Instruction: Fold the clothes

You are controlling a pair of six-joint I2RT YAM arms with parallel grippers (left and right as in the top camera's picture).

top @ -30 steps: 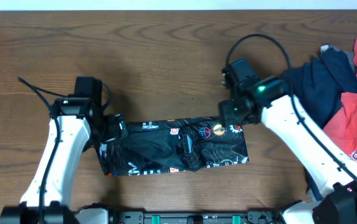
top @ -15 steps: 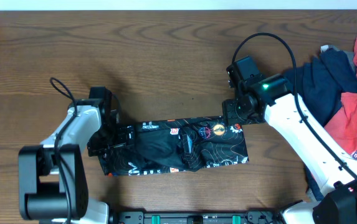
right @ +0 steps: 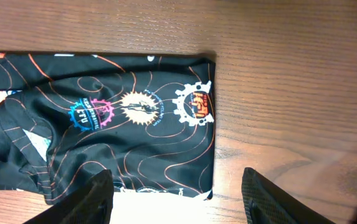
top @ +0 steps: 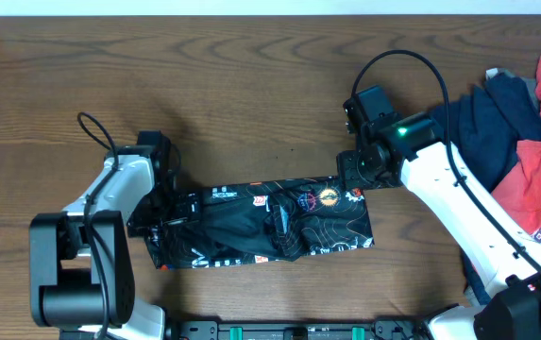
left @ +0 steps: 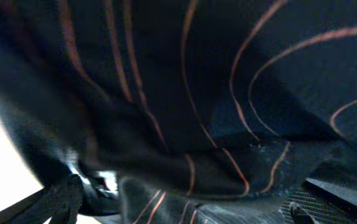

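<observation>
Two arms are working opposite ends of the black printed jersey (top: pixel 270 225), which is lying folded into a long strip near the front of the table (top: pixel 251 76); I am holding the left gripper (top: pixel 168 215) down at the strip's left end, so deep in cloth that its wrist view is showing mostly fabric, and its claw is wide open; the right gripper (right: pixel 178 205) is hovering over the right end, fingers spread and empty, probably lining up an end-over-end fold; other clothes (top: pixel 520 123) are waiting, heaped at the far right.
</observation>
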